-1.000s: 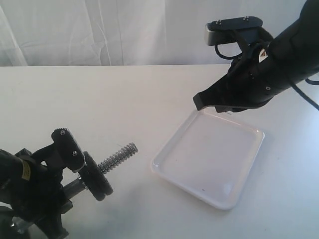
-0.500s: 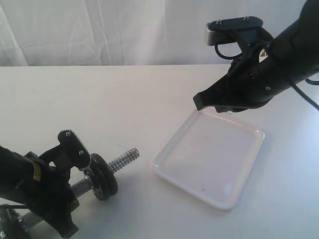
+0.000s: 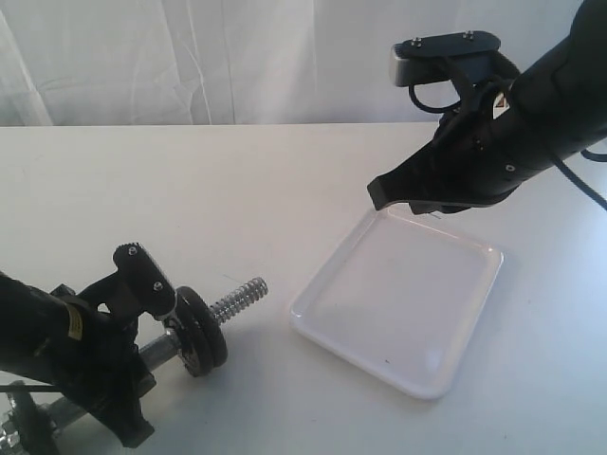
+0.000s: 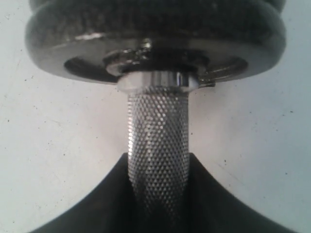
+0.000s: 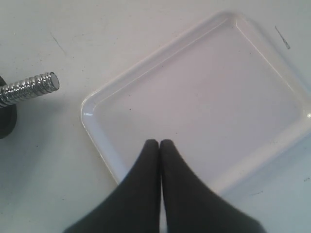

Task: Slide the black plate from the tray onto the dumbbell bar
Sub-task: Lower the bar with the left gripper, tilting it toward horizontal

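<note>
The dumbbell bar [image 3: 242, 296] lies low over the table at the lower left, with its shiny threaded end pointing toward the tray. The black plate [image 3: 199, 332] sits on the bar, behind the thread. My left gripper [image 3: 150, 343] is shut on the bar just behind the plate. In the left wrist view, the knurled bar [image 4: 158, 131] runs out from between the jaws into the plate [image 4: 155, 39]. The white tray [image 3: 398, 303] holds nothing. My right gripper [image 3: 379, 194] hangs shut above its far corner. In the right wrist view, the gripper's [image 5: 160, 141] fingers are pressed together over the tray [image 5: 204, 92].
A white cloth backdrop hangs behind the white table. At the bottom left corner, behind the left arm, another dark disc [image 3: 21, 409] shows near the bar's other end. The threaded end [image 5: 31, 87] stops a short gap from the tray's rim.
The left arm has lowered the bar and plate toward the table, and the bar now lies flatter. The right arm and the tray have not moved.
</note>
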Robot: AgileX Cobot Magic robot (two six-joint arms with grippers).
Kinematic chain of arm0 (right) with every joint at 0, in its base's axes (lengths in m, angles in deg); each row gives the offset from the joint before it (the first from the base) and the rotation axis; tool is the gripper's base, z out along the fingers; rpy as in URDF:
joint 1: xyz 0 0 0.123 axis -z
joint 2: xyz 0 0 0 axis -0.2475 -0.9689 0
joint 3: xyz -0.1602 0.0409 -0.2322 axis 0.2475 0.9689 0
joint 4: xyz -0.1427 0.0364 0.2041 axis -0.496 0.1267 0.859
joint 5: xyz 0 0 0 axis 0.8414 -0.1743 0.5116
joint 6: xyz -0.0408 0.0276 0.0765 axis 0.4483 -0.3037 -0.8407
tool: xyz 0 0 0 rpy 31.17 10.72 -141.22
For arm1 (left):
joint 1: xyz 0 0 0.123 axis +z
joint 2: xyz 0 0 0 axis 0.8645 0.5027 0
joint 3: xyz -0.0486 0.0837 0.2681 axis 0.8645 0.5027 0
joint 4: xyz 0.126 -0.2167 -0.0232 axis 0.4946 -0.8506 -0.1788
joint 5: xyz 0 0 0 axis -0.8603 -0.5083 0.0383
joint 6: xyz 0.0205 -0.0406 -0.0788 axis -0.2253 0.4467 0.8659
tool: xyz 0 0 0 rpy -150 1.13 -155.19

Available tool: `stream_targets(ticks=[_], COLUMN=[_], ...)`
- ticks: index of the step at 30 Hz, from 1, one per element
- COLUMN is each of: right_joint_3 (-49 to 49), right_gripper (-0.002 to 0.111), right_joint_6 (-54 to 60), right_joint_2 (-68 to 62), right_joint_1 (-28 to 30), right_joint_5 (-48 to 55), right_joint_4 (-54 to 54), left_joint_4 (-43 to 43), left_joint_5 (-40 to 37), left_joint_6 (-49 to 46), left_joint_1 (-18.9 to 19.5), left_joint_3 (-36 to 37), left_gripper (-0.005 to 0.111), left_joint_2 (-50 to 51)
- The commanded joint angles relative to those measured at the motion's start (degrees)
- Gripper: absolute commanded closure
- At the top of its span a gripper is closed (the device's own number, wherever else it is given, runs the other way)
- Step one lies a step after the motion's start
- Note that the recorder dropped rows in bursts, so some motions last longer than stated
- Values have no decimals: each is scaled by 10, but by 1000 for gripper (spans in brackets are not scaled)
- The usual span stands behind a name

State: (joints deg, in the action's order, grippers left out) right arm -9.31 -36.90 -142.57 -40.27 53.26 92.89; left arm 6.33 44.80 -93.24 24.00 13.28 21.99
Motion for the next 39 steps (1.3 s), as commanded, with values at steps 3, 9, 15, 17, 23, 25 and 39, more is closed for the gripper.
stream_targets(ticks=[3,9,15,17,23,25,39], right_joint_3=[2,2,2,2,2,2,2], right_gripper=[108,108,108,108,108,108,108], right_joint_6=[-2,-2,-2,-2,-2,-2,-2], right_joint_2=[5,5,5,5,5,5,5], right_joint_1=[3,3,3,3,3,3,3], right_joint_5=[-5,-5,-5,-5,-5,-5,-5], right_joint_4=[-5,-5,-5,-5,-5,-5,-5], left_joint_4=[-6,-6,-6,-6,-6,-6,-2], left_joint_5=[24,10,-12,-22,-24,-32,-71], left_joint_6=[0,0,0,0,0,0,0], left_joint_1=[-3,-3,-3,-3,-1,-1,-1], left_joint_3=[-16,-16,-16,-16,-16,-16,-16], left_gripper=[73,62,61,61,61,61,53], left_joint_2=[-14,-14,-9,-3,5,4,4])
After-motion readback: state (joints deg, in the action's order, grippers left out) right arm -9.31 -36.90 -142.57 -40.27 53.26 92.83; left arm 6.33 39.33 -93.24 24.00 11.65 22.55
